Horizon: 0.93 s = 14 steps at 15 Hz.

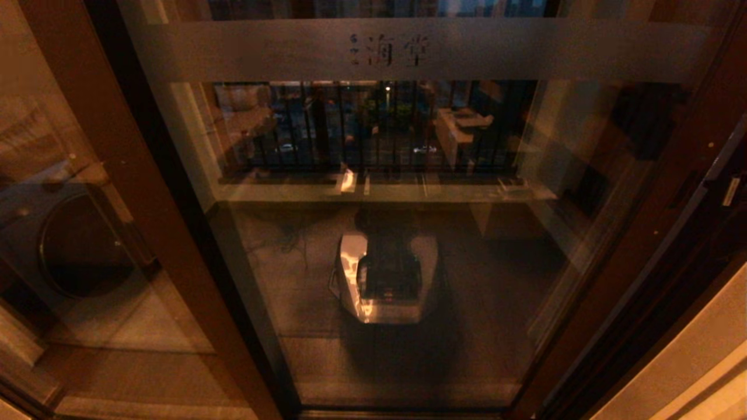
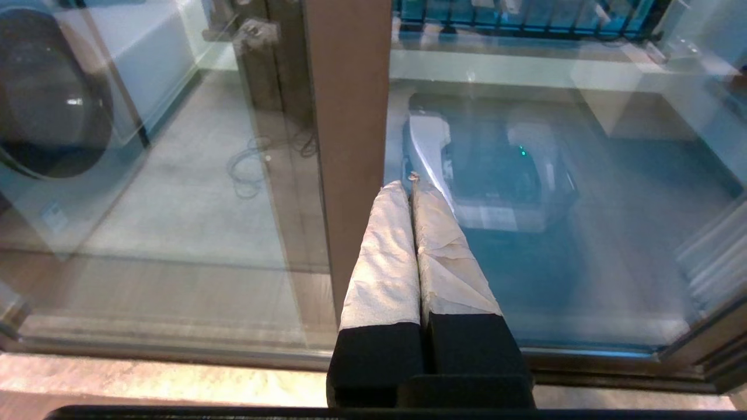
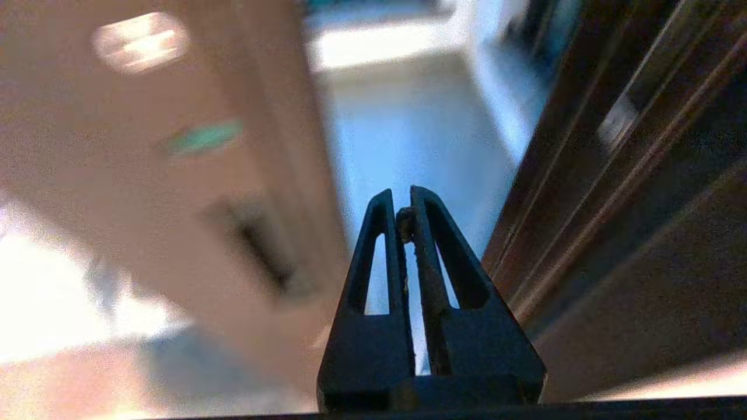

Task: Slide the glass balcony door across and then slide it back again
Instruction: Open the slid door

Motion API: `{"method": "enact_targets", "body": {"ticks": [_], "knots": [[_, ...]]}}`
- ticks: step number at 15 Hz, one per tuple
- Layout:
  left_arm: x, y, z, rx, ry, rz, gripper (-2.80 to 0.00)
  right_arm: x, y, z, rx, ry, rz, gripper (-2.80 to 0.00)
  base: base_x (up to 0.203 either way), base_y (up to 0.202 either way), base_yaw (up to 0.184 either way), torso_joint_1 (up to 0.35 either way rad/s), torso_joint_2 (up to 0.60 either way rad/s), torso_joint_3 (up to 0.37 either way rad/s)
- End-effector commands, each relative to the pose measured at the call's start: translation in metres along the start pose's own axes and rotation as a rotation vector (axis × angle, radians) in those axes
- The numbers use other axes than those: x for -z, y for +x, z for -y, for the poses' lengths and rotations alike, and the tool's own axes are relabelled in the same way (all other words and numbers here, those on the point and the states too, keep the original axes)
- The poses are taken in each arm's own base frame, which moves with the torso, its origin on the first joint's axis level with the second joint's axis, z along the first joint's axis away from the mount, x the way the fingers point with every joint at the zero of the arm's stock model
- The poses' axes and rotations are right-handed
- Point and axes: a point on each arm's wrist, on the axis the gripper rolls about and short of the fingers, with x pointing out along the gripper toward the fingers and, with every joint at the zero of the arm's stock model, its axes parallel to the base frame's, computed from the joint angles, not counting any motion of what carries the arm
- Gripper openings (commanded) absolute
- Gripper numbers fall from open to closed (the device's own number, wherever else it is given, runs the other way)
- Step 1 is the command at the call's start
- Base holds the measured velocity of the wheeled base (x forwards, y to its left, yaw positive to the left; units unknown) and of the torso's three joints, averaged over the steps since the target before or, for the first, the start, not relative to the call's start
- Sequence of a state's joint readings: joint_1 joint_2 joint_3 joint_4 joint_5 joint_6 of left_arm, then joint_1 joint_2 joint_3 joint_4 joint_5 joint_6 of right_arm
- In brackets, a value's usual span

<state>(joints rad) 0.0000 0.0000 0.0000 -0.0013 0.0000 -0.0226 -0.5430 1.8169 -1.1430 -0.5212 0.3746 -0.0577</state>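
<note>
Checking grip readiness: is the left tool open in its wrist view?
No, the left tool is shut, its two wrapped fingers pressed together along their length.

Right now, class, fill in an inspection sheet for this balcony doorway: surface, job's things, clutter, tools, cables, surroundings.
Surface: balcony floor behind the glass, pale, mostly bare.
Job's things: glass balcony door, brown frame, frosted band with characters on top.
Clutter: white-and-black machine on the floor beyond the glass.
Tools: left tool shut, near a brown stile; right tool shut, near the dark frame.
Cables: loose loops on the balcony floor.
Surroundings: washing machine at left, railing outside.
</note>
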Motion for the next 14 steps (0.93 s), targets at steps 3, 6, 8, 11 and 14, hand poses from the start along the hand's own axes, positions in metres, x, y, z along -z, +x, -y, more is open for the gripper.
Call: {"method": "enact_targets", "body": {"ticks": [3, 6, 8, 11, 14], "knots": [[0.000, 0.000, 0.000, 0.000, 0.000, 0.001, -2.80, 0.017, 0.020, 0.003, 0.009, 0.027, 0.001, -2.80, 0.000, 0.000, 0.000, 0.000, 0.00, 0.000], [0.000, 0.000, 0.000, 0.000, 0.000, -0.001, -2.80, 0.017, 0.023, -0.008, -0.021, 0.055, -0.005, -2.80, 0.000, 0.000, 0.000, 0.000, 0.00, 0.000], [0.000, 0.000, 0.000, 0.000, 0.000, 0.002, -2.80, 0.020, 0.022, -0.016, -0.041, 0.059, -0.010, -2.80, 0.000, 0.000, 0.000, 0.000, 0.00, 0.000], [0.000, 0.000, 0.000, 0.000, 0.000, 0.000, -2.80, 0.024, 0.021, -0.027, -0.066, 0.049, 0.008, -2.80, 0.000, 0.000, 0.000, 0.000, 0.00, 0.000], [0.000, 0.000, 0.000, 0.000, 0.000, 0.000, -2.80, 0.024, 0.016, -0.038, -0.092, 0.045, 0.010, -2.80, 0.000, 0.000, 0.000, 0.000, 0.00, 0.000]]}}
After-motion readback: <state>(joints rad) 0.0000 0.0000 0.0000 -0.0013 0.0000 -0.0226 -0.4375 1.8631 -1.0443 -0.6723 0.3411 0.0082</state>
